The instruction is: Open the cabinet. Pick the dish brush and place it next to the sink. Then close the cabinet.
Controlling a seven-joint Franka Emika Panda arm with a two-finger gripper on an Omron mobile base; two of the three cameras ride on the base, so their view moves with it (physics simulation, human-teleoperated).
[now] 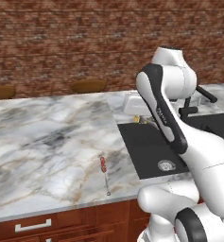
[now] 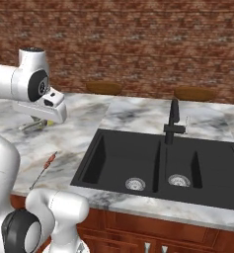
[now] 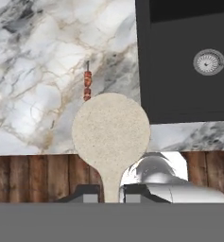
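We see the marble counter (image 1: 47, 137) with broad bare room left of the black sink (image 2: 138, 158). No writing is readable on the counter. The gripper (image 3: 109, 191) hangs above the counter's front edge, jaws clamped on the dish brush (image 3: 111, 130); a kebab skewer (image 1: 104, 174) lies near the sink's left rim.

The dish brush (image 3: 110, 134), a pale beige, speckled round head narrowing to a slim handle, is clamped by that handle between the closed gripper (image 3: 108, 191) fingertips and hangs above the marble counter's (image 3: 42, 56) front edge, just beside the black sink (image 3: 189, 71).
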